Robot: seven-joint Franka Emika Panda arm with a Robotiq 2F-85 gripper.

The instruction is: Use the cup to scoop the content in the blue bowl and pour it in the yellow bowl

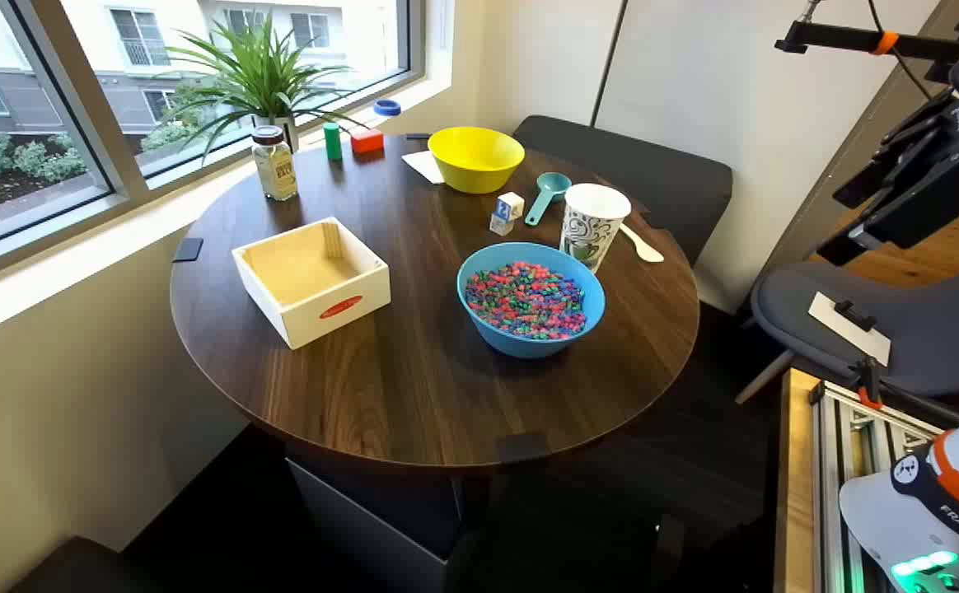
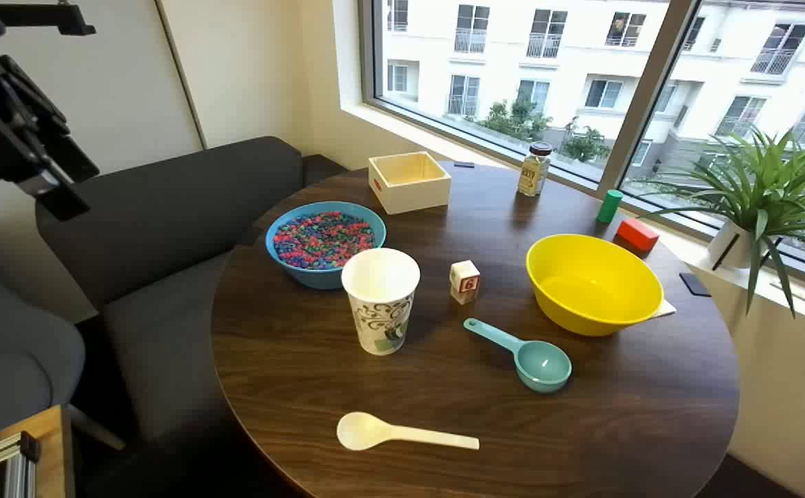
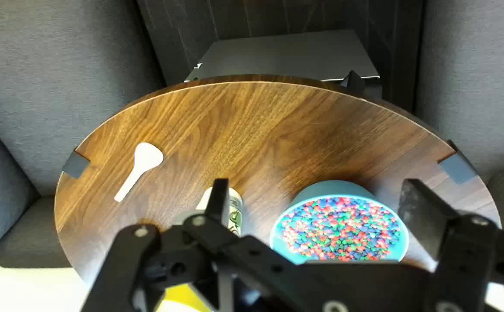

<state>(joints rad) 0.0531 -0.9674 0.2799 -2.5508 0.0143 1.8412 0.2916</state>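
Observation:
The cup (image 1: 593, 222) is a white paper cup with a dark printed pattern. It stands upright beside the blue bowl, and also shows in an exterior view (image 2: 382, 308). In the wrist view the cup (image 3: 236, 212) is partly hidden behind a finger. The blue bowl (image 1: 521, 342) holds the content (image 1: 526, 301), a heap of tiny pink, blue and green bits; the content also shows in the wrist view (image 3: 343, 227). The yellow bowl (image 2: 582, 319) stands farther off and looks empty. My gripper (image 3: 317, 190) is open and empty, high and apart from the table things in both exterior views.
A teal scoop (image 2: 541, 366), a white spoon (image 2: 402, 432) and stacked number blocks (image 2: 465, 282) lie near the cup. A wooden box (image 1: 315, 280), a spice jar (image 1: 275, 165), a green cylinder (image 1: 332, 142) and a red block (image 1: 367, 141) stand on the round table (image 1: 414, 395).

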